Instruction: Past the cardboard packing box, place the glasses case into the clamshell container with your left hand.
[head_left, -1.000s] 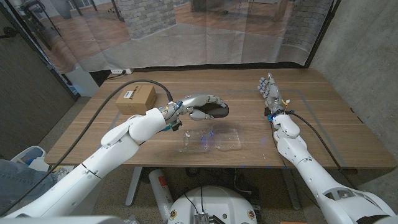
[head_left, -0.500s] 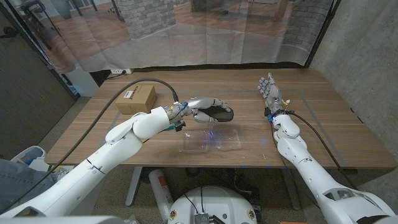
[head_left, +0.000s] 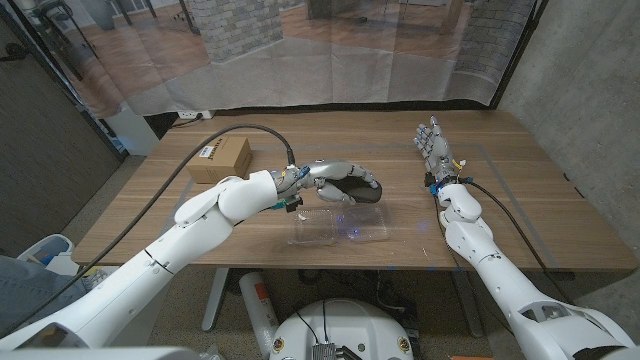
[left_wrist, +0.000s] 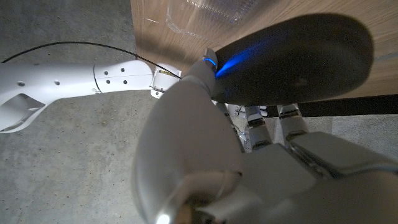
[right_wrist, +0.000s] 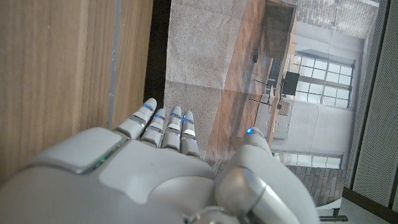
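Note:
My left hand holds a dark glasses case in the air, just over the far edge of the clear clamshell container, which lies open near the table's front edge. In the left wrist view the dark case sits against my fingers, with a corner of the clear container showing on the wood. The cardboard packing box stands at the far left, behind my left arm. My right hand is held above the table at the right with fingers apart, holding nothing; the right wrist view shows its back.
The wooden table has bare wood between the container and my right arm. A black cable arcs over the box to my left wrist. A cloth backdrop printed with a room hangs behind the far edge.
My left hand has carried the glasses case a little rightward and toward the front, still just over the container's far edge. The right arm has not moved.

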